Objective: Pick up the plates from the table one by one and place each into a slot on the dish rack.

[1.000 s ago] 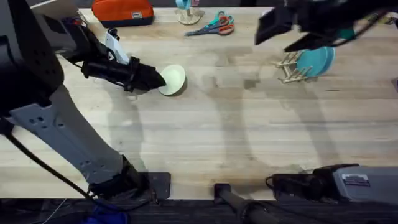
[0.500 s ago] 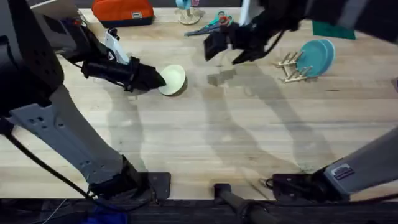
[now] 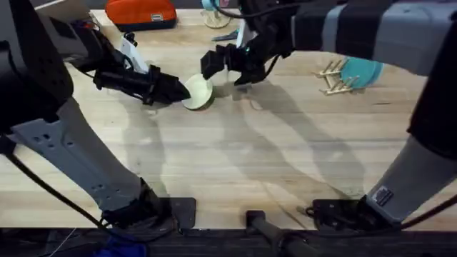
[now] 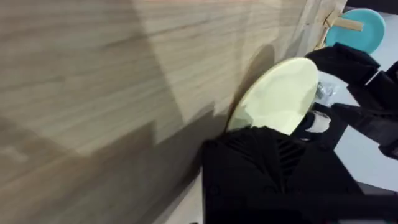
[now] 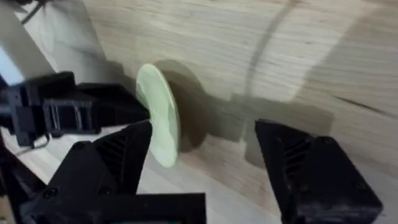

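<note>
An orange pouch (image 3: 141, 13) and scissors (image 3: 230, 33) lie along the top edge of the overhead frame, clear of my work. My left gripper (image 3: 183, 91) reaches in from the upper left and pinches the cream plate (image 3: 199, 91), holding it tilted on edge above the table (image 3: 235, 164), upper middle of the frame. My right gripper (image 3: 227, 68) crosses over from the right, fingers spread wide, just beside that plate; touching or not, I can't quite tell. The teal plates (image 3: 361, 70) stand in the rack (image 3: 334, 77) at upper right. Bare wood lies open across the frame's middle and bottom.
</note>
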{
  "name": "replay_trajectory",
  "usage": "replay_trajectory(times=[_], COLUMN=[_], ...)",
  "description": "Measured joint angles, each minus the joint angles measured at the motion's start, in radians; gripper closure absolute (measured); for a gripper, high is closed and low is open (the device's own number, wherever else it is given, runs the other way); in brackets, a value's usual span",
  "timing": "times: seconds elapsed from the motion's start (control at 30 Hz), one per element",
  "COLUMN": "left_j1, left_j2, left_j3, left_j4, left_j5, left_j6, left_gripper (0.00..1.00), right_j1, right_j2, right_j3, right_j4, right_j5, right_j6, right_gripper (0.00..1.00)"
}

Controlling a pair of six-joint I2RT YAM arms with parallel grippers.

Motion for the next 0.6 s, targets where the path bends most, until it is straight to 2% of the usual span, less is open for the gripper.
replay_trajectory(times=[0.33, 0.6], left_j1=[0.0, 0.0], left_j2=[0.0, 0.0], left_j3=[0.0, 0.0], left_j4=[0.0, 0.0], left_j5=[0.0, 0.0], left_j6=[0.0, 0.0], left_gripper=[0.961, 0.96], right_j1=[0.059, 0.089], right_j2=[0.053, 0.067], right_j3=[0.0, 0.004], right_j4=[0.142, 0.158], right_j5=[0.0, 0.005], right_j6=[0.178, 0.247], right_gripper=[0.006, 0.009])
